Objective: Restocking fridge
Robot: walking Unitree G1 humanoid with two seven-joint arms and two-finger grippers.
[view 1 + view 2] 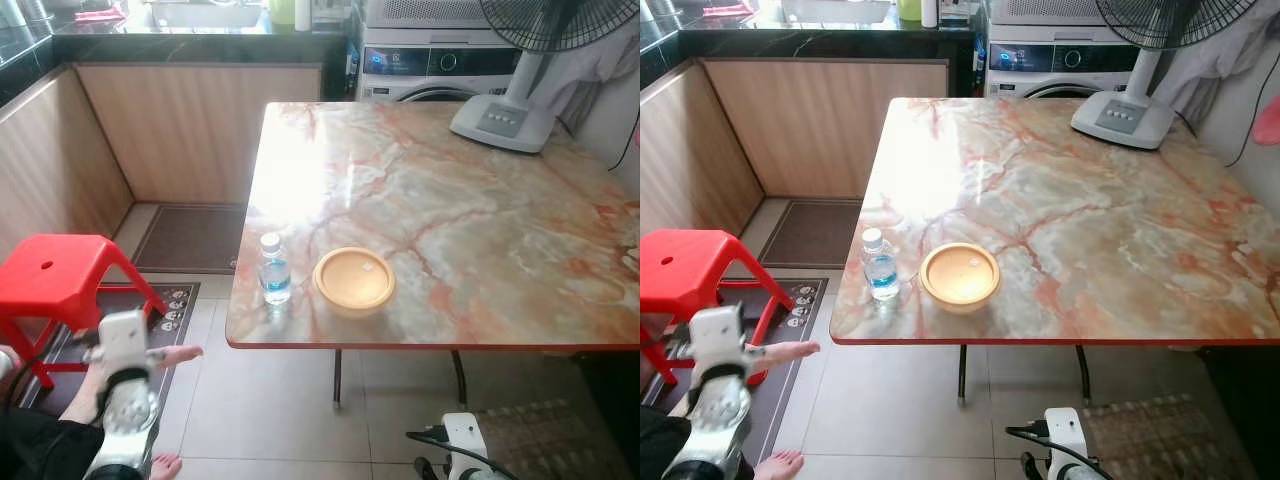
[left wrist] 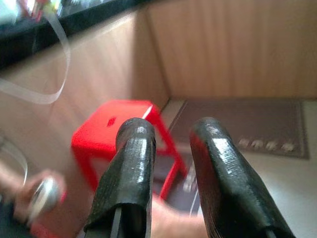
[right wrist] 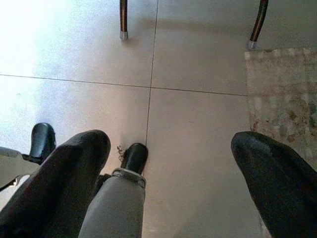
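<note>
While nothing is yet held by either arm, a marble-patterned table [image 1: 480, 230] with a red rim is seen from above in a home kitchen. A small water bottle [image 1: 274, 270] with a white cap and blue label stands upright near the table's front-left corner, close to the front edge. Just beside it, apart from it, a shallow yellow bowl [image 1: 354, 279] rests on the same front edge. At the far-right corner of the table the base of a standing fan [image 1: 503, 122] is set, and a washing machine [image 1: 430, 62] is seen beyond the far edge. The left gripper [image 2: 171, 173] is held low beside the table's left side, its two black fingers slightly apart with nothing between them, pointed toward a red plastic stool [image 1: 62, 279] on the floor. A person's bare feet [image 1: 172, 355] are seen on the floor by that arm. The right gripper [image 3: 173, 178] hangs idle below the front edge, its fingers wide apart over pale floor tiles [image 3: 198, 64]. No fridge is visible. The step in hand is judged to be the approach to the table, with the bottle the likely item to be stocked. The next move would call for an arm to be raised above the front edge and its fingers closed around the bottle's body.
</note>
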